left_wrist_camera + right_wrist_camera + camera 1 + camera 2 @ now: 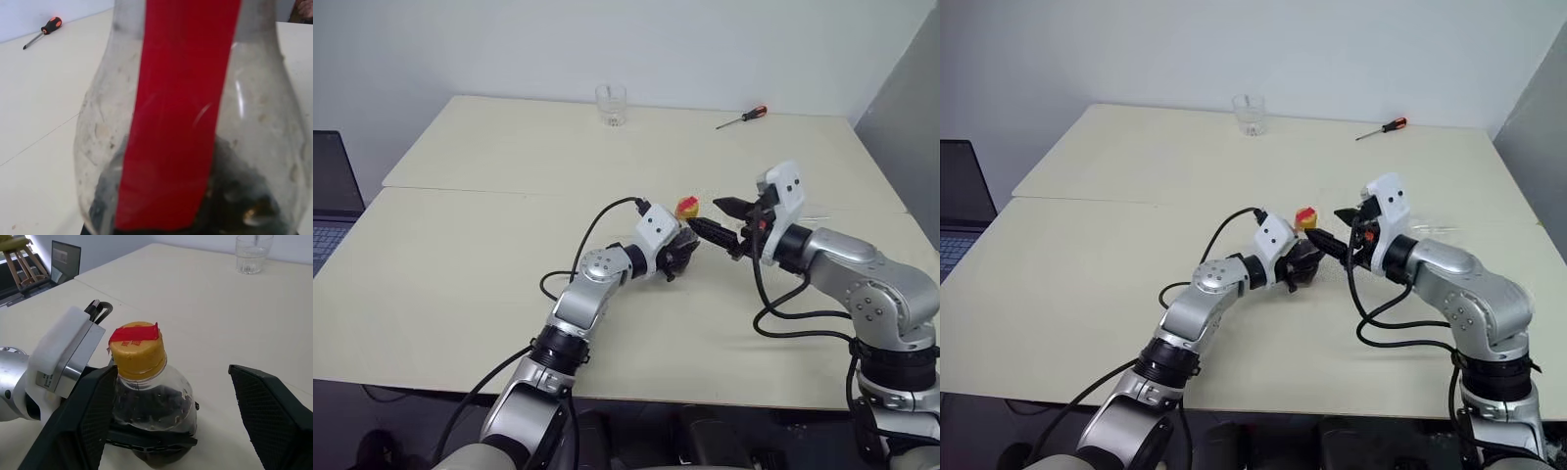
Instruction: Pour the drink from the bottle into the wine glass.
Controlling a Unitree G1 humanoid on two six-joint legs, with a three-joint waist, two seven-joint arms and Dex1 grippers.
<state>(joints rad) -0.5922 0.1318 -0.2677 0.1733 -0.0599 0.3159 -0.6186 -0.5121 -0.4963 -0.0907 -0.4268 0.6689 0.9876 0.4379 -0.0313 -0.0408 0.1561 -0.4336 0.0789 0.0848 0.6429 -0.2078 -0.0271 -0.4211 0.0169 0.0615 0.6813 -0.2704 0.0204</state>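
— Where is the bottle (146, 396)?
— Upright near the middle of the table (460, 255), clamped low on its body by the left gripper (680, 253). Dark drink (156, 423) sits in the bottom; the yellow cap (138, 352) is on.
— And the right gripper (722, 219)?
— Its fingers stand spread wide, either side of the cap, holding nothing.
— Anything else?
— A tumbler (611, 105) and a screwdriver (742, 117) at the far edge

A short clear tumbler (611, 105) stands near the worktop's (460, 255) far edge; a red-handled screwdriver (742, 118) lies toward the far right corner.
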